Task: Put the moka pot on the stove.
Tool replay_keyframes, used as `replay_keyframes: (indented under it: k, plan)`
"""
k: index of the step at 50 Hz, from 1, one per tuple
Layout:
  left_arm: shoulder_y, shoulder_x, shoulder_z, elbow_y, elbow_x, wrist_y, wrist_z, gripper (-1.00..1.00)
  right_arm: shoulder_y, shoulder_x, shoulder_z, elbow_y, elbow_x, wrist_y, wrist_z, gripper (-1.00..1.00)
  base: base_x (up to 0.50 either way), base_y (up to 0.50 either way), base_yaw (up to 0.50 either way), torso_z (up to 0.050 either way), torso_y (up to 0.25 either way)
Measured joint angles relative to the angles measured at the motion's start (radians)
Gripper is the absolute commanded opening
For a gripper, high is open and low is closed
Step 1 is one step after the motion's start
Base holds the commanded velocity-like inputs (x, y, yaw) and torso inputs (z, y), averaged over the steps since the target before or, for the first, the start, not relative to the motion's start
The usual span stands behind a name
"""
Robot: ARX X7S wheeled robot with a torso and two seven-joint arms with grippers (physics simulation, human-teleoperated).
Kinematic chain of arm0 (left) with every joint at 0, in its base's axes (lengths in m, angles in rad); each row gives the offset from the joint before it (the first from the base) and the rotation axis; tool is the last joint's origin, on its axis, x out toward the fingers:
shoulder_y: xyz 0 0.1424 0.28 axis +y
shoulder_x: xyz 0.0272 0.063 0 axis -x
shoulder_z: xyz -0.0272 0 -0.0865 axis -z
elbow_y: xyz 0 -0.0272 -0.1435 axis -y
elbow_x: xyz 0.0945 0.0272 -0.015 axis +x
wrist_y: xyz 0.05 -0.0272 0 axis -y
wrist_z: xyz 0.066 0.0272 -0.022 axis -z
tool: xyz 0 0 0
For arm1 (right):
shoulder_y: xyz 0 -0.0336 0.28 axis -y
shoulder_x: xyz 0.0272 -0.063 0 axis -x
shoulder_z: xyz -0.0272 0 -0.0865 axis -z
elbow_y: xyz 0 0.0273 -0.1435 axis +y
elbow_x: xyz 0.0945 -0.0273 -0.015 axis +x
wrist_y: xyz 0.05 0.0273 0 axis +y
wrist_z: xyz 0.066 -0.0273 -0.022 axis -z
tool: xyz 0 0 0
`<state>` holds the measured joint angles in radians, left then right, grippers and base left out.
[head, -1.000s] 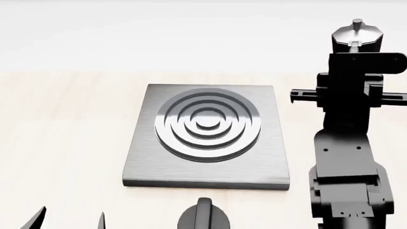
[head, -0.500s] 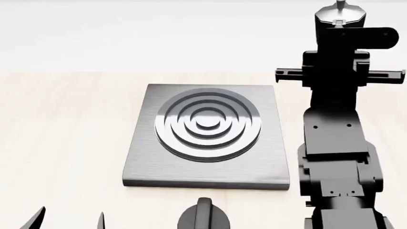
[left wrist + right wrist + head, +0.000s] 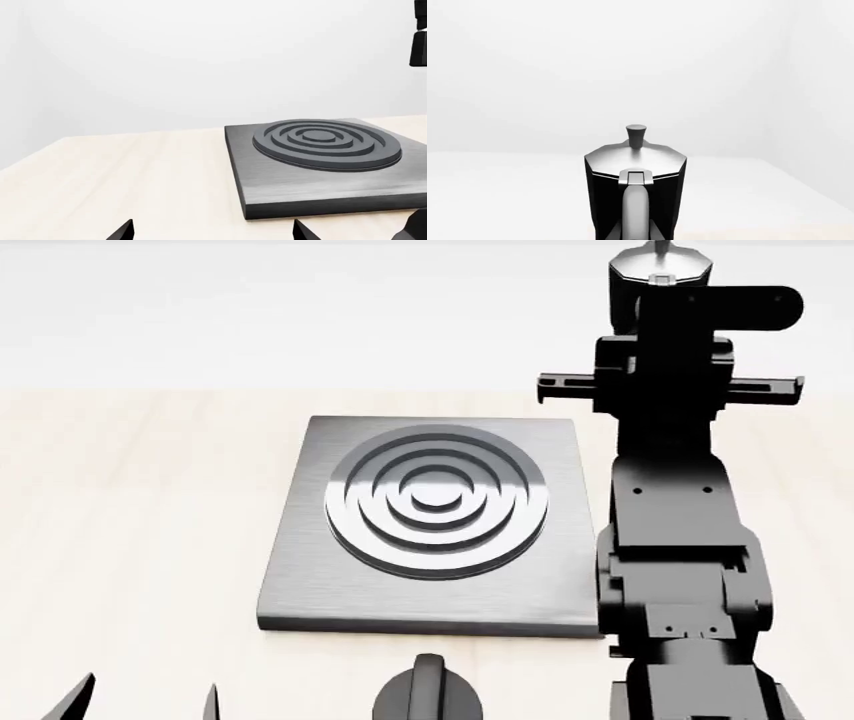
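Observation:
The moka pot [image 3: 658, 270], glossy black with a silvery lid and small knob, shows at the top right of the head view, mostly hidden behind my right arm. In the right wrist view the moka pot [image 3: 635, 170] fills the centre. My right gripper [image 3: 635, 232] is shut on its slim handle. The pot is held beyond the far right corner of the grey stove [image 3: 434, 520], whose ringed burner is bare. The stove also shows in the left wrist view [image 3: 320, 160]. My left gripper [image 3: 213, 232] is open and empty, low over the table near the stove's front left.
A short black round knob [image 3: 427, 695] with a raised ridge sits on the table just in front of the stove. My right arm [image 3: 674, 540] stretches along the stove's right edge. Light wooden table [image 3: 134, 500] spreads to the stove's left.
My right arm has moved left and farther back, carrying the moka pot closer to the stove's far right corner. The left gripper and stove have not moved.

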<state>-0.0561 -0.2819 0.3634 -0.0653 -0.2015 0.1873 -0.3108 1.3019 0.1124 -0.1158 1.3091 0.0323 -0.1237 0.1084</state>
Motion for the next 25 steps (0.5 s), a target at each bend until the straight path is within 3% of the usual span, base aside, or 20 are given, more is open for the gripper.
replay_keyframes:
  k: [25]
  plan:
    - [-0.002, -0.005, 0.007, -0.001, -0.006, 0.002, -0.006, 1.00, 0.006, -0.049, 0.022, 0.000, -0.005, -0.006, -0.070, -1.00, 0.00, 0.00, 0.00, 0.001, 0.001]
